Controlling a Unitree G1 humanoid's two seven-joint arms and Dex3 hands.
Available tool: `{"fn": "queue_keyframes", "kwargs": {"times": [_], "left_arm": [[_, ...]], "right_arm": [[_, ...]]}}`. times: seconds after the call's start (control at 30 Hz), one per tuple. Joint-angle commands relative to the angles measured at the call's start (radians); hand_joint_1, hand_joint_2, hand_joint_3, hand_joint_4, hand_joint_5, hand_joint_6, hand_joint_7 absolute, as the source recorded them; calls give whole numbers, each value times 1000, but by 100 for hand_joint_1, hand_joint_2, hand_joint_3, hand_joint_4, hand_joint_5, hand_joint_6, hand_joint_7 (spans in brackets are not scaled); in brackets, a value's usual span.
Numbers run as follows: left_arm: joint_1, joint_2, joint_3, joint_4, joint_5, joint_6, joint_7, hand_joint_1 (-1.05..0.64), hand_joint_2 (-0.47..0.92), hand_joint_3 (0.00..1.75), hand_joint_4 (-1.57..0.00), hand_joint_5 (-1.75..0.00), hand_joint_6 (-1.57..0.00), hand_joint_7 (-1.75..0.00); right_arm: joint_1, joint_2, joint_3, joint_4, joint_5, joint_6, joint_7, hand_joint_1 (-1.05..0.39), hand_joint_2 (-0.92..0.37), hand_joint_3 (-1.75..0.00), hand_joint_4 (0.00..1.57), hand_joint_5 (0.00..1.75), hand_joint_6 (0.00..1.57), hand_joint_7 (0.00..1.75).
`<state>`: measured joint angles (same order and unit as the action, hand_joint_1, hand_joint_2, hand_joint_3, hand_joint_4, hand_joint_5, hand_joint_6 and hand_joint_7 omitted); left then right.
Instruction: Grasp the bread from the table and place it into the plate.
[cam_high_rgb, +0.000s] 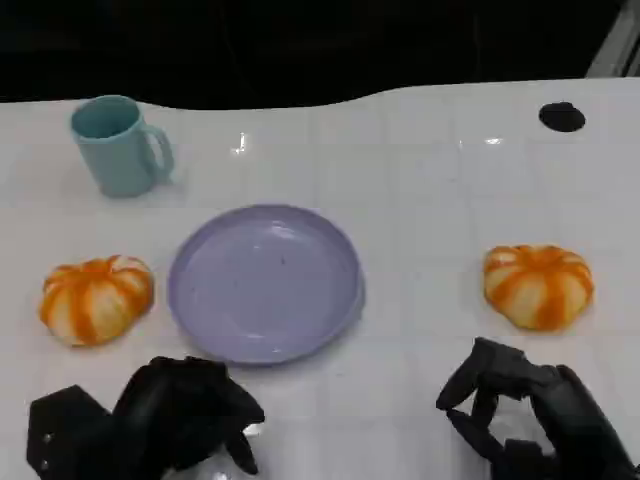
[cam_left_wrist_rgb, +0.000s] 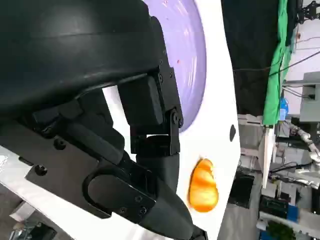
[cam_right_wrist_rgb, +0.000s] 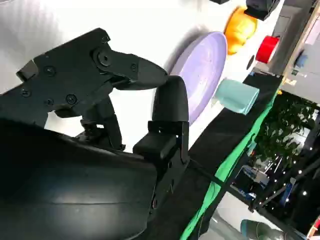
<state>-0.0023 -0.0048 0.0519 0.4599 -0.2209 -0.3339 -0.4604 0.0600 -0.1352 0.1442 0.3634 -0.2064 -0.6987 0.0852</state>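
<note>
White surface (cam_high_rgb: 420, 180), glossy, carrying all items. Left robot hand (cam_high_rgb: 185, 410) low at near edge, fingers curled inward, holding nothing. Right robot hand (cam_high_rgb: 525, 415) low at near edge, fingers closed, holding nothing. Purple plate (cam_high_rgb: 265, 283) just beyond left robot hand, slightly toward the right one; nothing on it. Orange-and-white bread (cam_high_rgb: 97, 298) beyond left robot hand, on its outer side, resting on surface near plate, apart from its rim. Second bread (cam_high_rgb: 538, 285) just beyond right robot hand, on surface, well apart from plate. Neither bread touched by either robot hand. Teal mug (cam_high_rgb: 118, 145) upright, farther out beyond the left bread, handle toward the right. Small black disc (cam_high_rgb: 561, 116) at far edge, well beyond right robot hand.
</note>
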Motion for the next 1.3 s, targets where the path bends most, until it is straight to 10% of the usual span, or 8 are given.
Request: {"fn": "queue_keyframes", "kwargs": {"times": [0.03, 0.93, 1.3], "left_arm": [[0, 13, 6, 9, 0, -11, 0, -105, 80, 1, -148, -96, -157, -51], [-8, 12, 7, 17, -3, -11, -1, -105, 80, 0, -149, -96, -157, -52], [-15, 10, 7, 33, 4, -22, 3, -105, 80, 1, -149, -96, -157, -52]], "right_arm": [[-4, -9, -5, 8, 4, -17, -8, -35, -59, -82, 65, 175, 66, 130], [-14, -7, -10, 15, 7, -24, -14, -33, -59, -83, 63, 175, 66, 128], [-37, -12, -38, 15, -29, -54, -83, -31, -55, -86, 69, 122, 73, 86]]}}
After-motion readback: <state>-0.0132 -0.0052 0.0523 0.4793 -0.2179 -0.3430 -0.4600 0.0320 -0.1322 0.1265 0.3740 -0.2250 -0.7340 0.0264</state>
